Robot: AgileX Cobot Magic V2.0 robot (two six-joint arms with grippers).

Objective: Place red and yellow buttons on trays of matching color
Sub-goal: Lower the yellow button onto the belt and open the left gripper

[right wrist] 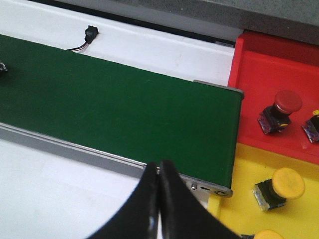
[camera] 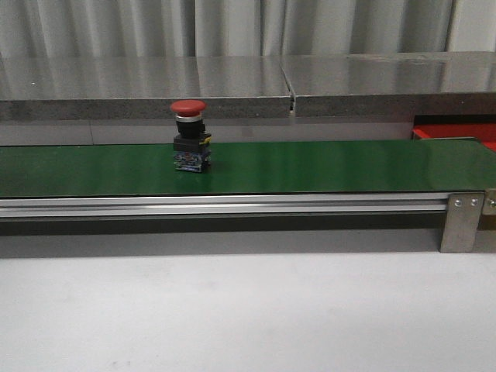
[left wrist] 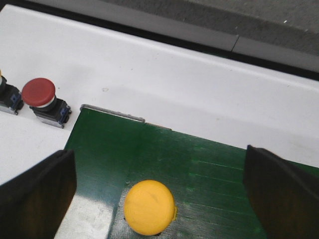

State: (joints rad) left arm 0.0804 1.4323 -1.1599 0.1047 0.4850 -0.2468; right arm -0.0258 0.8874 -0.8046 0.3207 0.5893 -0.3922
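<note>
A red button (camera: 190,139) with a domed cap stands upright on the green belt (camera: 325,167), left of middle. A corner of the red tray (camera: 457,132) shows at the far right. My left gripper (left wrist: 159,157) is open above the belt end, and a yellow button (left wrist: 149,206) stands on the belt between its fingers, untouched. My right gripper (right wrist: 158,169) is shut and empty over the belt's front rail. Beside it the red tray (right wrist: 259,74) holds a red button (right wrist: 281,109), and a yellow tray (right wrist: 249,164) holds a yellow button (right wrist: 281,186). Neither gripper shows in the front view.
A red button (left wrist: 42,97) and part of another button (left wrist: 7,97) sit on the white table beside the belt end. More buttons show at the tray edges (right wrist: 313,124). A small cable connector (right wrist: 89,32) lies behind the belt. A grey ledge (camera: 232,85) runs behind.
</note>
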